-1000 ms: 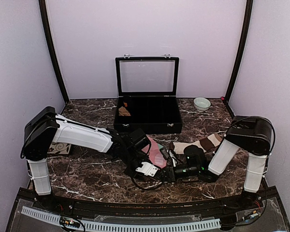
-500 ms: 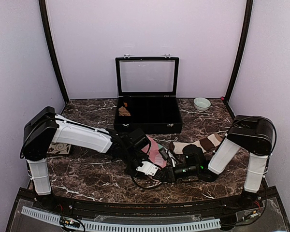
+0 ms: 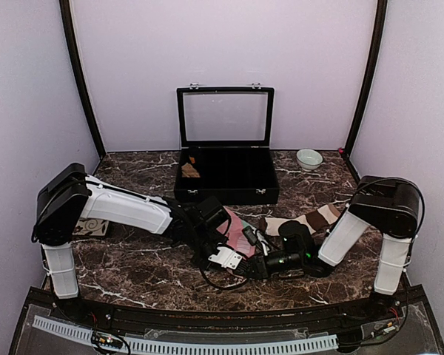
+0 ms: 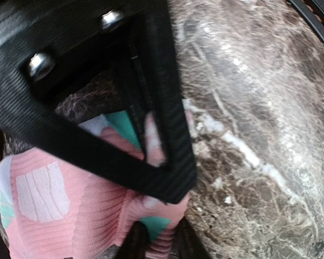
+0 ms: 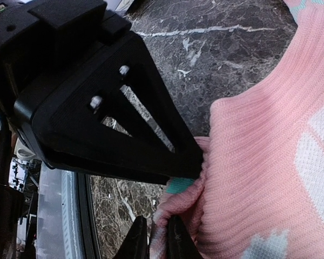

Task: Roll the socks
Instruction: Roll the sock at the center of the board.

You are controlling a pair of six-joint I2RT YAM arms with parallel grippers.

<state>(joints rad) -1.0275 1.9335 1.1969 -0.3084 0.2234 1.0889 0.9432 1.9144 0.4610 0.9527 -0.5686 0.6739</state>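
1. Pink knit with mint and white patches: this is the pink sock (image 3: 234,224). It lies on the dark marble table (image 3: 133,274), in the middle, between the two arms.
2. Its long way runs from the front of the table toward the open black case (image 3: 226,181) at the back.
3. Both arms reach in low at the sock's near end. The left one comes from the left side and the right one from the right side. Their tips almost meet there.
4. The left gripper (image 4: 164,218) has one finger over the sock's edge and one under it. The pink cloth fills the gap. I cannot tell if it is squeezing yet.
5. The right gripper (image 5: 175,202) has a small fold of pink and mint cloth bunched up between its fingers. It looks pinched less tightly now.
6. All the rest of the sock lies away from both grippers, toward the case. So I think the roll has to go that way, from the near end to the far end. Both tips sit about as close to that end, so they would have to turn it over together.
7. The cream and brown sock (image 3: 311,220) lies flat off to the right, just behind the right arm. Its long way runs side to side. No gripper touches it. The right arm is the nearer one.
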